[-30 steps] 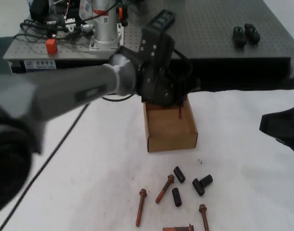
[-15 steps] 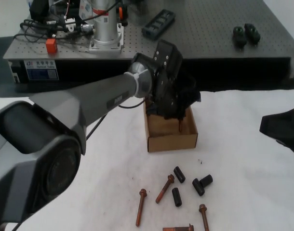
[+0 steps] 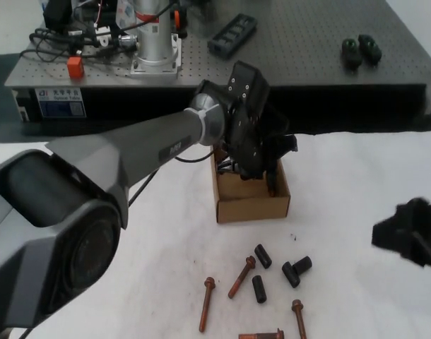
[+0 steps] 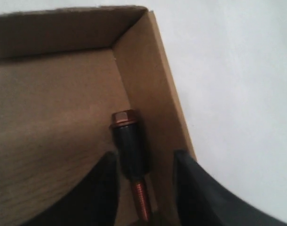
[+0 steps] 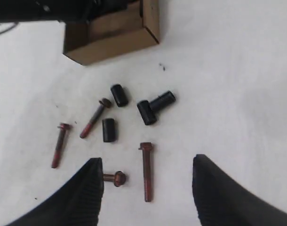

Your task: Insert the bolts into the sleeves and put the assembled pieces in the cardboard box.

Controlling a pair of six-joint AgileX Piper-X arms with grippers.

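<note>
Cardboard box [image 3: 251, 208] on the white tabletop [image 3: 357, 176] holds, as far as we can see, one assembled piece [image 4: 129, 146]. It is a bolt in its sleeve, close against a side wall near a corner, and the left tool [image 4: 146, 157] is spread either side of it and, we judge, not gripping. We reckon one piece is done and four remain: four loose bolts [image 5: 146, 172] and four bare sleeves [image 5: 108, 129] lie near the box's front, under the wide, empty right tool [image 5: 147, 161].
</note>
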